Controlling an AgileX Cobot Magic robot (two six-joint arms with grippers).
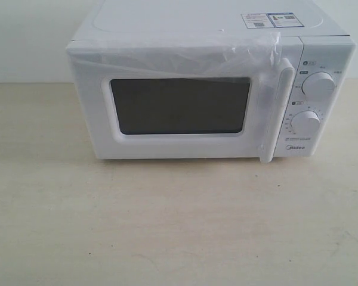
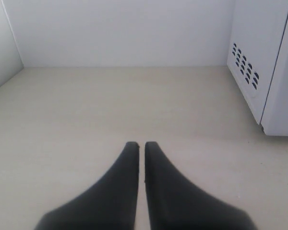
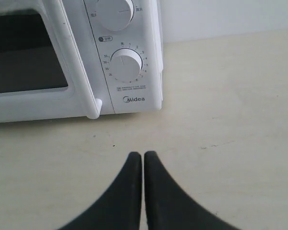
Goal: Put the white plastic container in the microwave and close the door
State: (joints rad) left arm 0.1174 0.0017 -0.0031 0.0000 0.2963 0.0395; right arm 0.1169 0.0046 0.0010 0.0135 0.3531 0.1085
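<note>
The microwave (image 1: 191, 83) stands toward the far side of the pale counter (image 1: 167, 226), against a white wall. Its door (image 1: 179, 146) is shut flush with the front, and the dark window (image 1: 180, 106) shows nothing of what is inside. Crinkled clear film (image 1: 227, 50) clings along the door's top edge. The white vertical handle (image 1: 274, 113) runs down the door's right side, just beside the control panel with its upper knob (image 1: 318, 87) and lower knob (image 1: 305, 123). Stickers (image 1: 268, 19) lie on the top at the far right.

The left claw (image 2: 142, 146) hovers above bare counter to the left of the microwave, whose vented side wall (image 2: 245, 64) shows there. Its two black fingers are pressed almost together with only a thin slit between them, and they grip nothing.

The right claw (image 3: 142, 155) hangs over the counter near the microwave's front right corner. Its fingers are closed tip to tip and hold nothing.
</note>
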